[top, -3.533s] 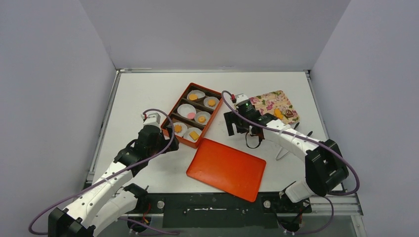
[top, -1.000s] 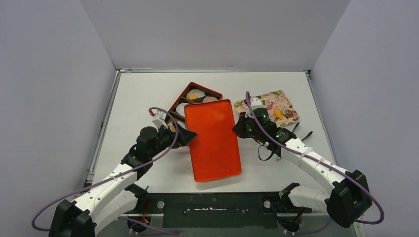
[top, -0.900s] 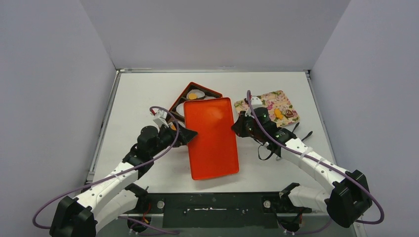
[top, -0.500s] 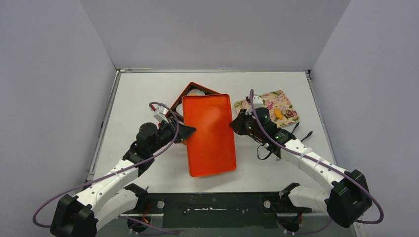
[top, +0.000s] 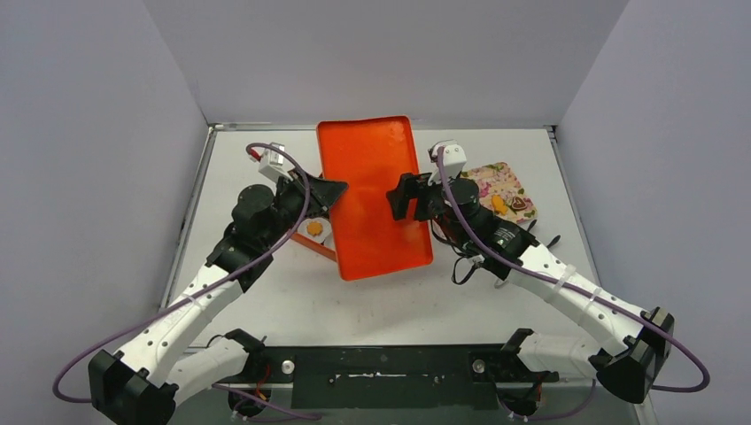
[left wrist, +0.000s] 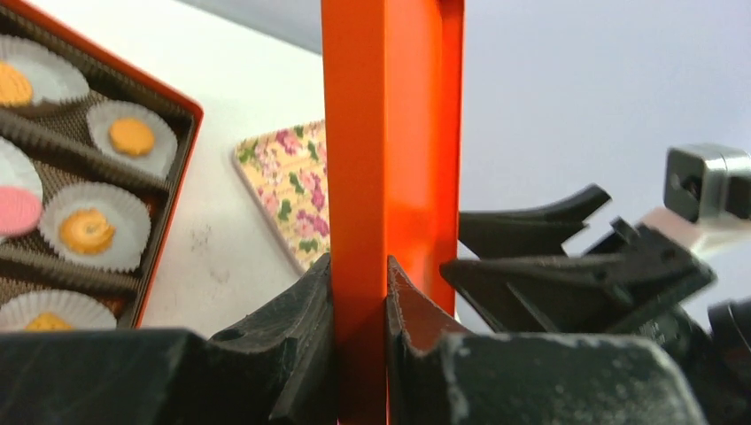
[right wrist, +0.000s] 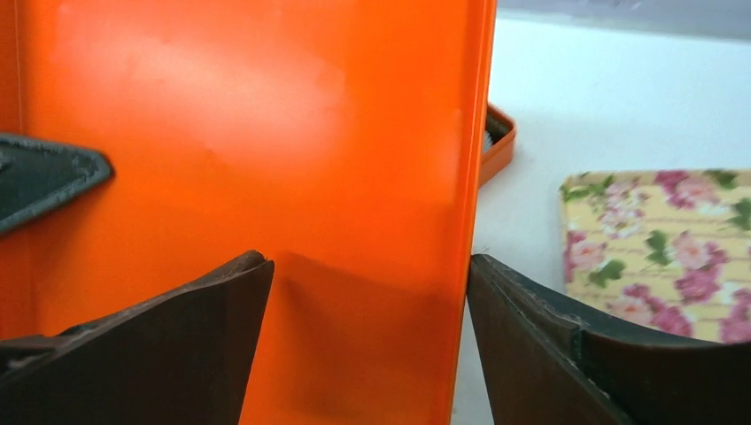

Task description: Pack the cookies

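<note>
The orange lid (top: 372, 204) is held up on edge above the table, hiding most of the orange box (top: 322, 251). My left gripper (top: 335, 189) is shut on the lid's left rim; in the left wrist view the gripper (left wrist: 359, 292) pinches that rim (left wrist: 390, 133) tight. My right gripper (top: 400, 197) stands open at the lid's right side, its jaws (right wrist: 367, 301) wide apart over the lid's face (right wrist: 266, 133). Orange cookies (left wrist: 86, 230) and a pink one (left wrist: 16, 211) sit in white cups in the box (left wrist: 173, 111). One cookie (top: 313, 228) shows beside the lid.
A floral tray (top: 485, 181) lies right of the box with an orange cookie (top: 499, 204) on it; the same tray (right wrist: 655, 248) is close to my right fingers. Grey walls close in the table at the back and both sides.
The lid has risen from low over the box and moved toward the back wall, tipped up. My right gripper has opened and let go of it. My left gripper closed on its rim.
</note>
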You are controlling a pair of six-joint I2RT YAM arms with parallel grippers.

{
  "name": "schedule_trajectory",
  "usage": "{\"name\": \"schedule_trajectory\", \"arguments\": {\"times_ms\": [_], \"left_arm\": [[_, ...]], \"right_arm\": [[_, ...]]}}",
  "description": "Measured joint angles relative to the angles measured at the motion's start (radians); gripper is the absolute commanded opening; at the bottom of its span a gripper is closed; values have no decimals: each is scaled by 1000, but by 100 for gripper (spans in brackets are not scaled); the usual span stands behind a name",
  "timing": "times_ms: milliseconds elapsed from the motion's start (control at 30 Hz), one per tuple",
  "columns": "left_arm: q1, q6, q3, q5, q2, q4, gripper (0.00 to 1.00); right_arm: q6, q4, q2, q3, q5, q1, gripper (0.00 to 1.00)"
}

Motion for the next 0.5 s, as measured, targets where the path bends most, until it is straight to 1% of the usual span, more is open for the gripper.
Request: {"name": "schedule_trajectory", "arguments": {"times_ms": [167, 267, 400, 500], "left_arm": [[-33, -12, 149, -134, 78, -49, 0], [-56, -26, 212, -204, 119, -97, 0], [-93, -43, 252, -267, 156, -133, 0], [-100, -43, 259, -342, 199, -133, 0]], "right_arm": [[-76, -58, -13, 75, 83, 69, 95], [-124, -100, -8, 106, 156, 120, 100], [-171, -157, 11, 143, 301, 178, 100], [-182, -164, 20, 166, 356, 242, 100]]}}
